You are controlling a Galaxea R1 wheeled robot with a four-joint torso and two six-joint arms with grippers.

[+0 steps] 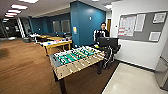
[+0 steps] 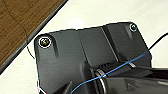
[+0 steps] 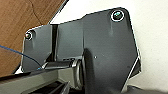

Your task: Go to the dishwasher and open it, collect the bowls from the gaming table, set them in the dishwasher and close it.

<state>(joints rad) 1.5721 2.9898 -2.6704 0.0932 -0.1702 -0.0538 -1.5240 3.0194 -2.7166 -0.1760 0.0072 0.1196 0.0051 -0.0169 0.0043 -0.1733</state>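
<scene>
One foosball table [image 1: 75, 58] sits dead ahead, gaming table [image 1: 55, 44] behind it, person [image 1: 102, 32] by the wall. Can't tell either hand's state.

Foosball table [image 1: 77, 58] ahead; gaming table [image 1: 56, 44] behind it (person [image 1: 102, 32] right).

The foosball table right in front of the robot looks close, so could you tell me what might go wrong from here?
The foosball table stands directly ahead, its corner and rod handles jutting toward the robot; driving straight on could clip them. A person stands just behind it beside a dark monitor, so a wide swing that way seems risky. The wood-to-pale floor edge lies beneath the arms and might jolt the wheels.
</scene>
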